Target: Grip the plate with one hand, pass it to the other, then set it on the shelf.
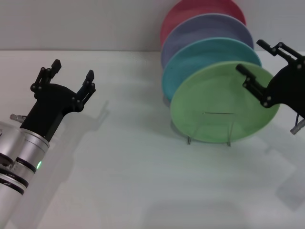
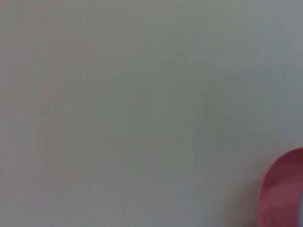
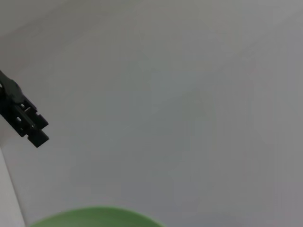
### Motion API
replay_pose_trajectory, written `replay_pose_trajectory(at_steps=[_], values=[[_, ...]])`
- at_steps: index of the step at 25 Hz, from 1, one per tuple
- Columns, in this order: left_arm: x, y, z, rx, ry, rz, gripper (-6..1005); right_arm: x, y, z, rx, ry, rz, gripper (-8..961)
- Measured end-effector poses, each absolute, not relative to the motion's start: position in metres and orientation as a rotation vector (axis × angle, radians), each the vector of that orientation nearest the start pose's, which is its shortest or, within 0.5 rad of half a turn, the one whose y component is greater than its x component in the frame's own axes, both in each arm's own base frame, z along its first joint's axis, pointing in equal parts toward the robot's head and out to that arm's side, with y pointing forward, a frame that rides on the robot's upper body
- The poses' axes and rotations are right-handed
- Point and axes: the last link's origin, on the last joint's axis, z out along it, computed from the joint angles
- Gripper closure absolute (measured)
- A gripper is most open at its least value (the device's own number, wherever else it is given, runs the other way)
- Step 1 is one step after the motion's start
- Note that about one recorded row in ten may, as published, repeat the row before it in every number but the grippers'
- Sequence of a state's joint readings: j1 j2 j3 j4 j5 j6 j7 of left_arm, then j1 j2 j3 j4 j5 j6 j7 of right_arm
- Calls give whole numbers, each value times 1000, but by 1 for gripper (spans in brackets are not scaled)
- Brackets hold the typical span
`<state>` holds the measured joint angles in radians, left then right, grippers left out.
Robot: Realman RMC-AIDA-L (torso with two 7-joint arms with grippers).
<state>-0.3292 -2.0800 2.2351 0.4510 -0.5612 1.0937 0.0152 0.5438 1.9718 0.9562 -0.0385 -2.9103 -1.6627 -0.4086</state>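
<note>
- The light green plate (image 1: 221,107) stands on edge at the front of the wire rack (image 1: 209,138), leaning back against the turquoise plate (image 1: 205,59); lavender and red plates sit behind that.
- The right gripper (image 1: 259,59) hangs at the green plate's upper right edge, fingers spread apart. One finger lies across the plate's face near the rim, the other sits farther back; I can't tell whether either touches it.
- The left gripper (image 1: 74,74) is well apart, over the bare white table (image 1: 133,181), fingers open and holding nothing.
- To my eye the plate is set and only the backing-off remains.
- Risk: if the right arm pulls away sideways or downward, a finger could catch the rim and tip the plate forward out of its slot, since only thin wire loops hold its lower edge.
- A knock could also shove it into the turquoise plate and rattle the whole row.
</note>
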Motion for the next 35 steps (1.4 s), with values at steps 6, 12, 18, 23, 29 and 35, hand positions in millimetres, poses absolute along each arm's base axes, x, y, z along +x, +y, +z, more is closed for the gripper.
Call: replay_pose_trajectory(at_steps=[6,12,18,23,29,35], values=[[-271,318,-53,-1793,-348,-762,185,282,306,8,-1825,-665,543,438],[-272,317,-55,-1804,-341,-751,185,278,284,6,-1791,-652,645,321],[-272,314,-54,-1799,-327,-757,185,278,273,26,-1534,-488,714,320],[-272,313,-49,-1776,-273,-748,185,317,263,76,-1162,-82,768,320],[-290,315,-31,-1666,-310,-698,185,387,211,115,-784,310,834,321],[-311,317,-13,-1530,-417,-674,185,417,158,121,-672,399,772,321]])
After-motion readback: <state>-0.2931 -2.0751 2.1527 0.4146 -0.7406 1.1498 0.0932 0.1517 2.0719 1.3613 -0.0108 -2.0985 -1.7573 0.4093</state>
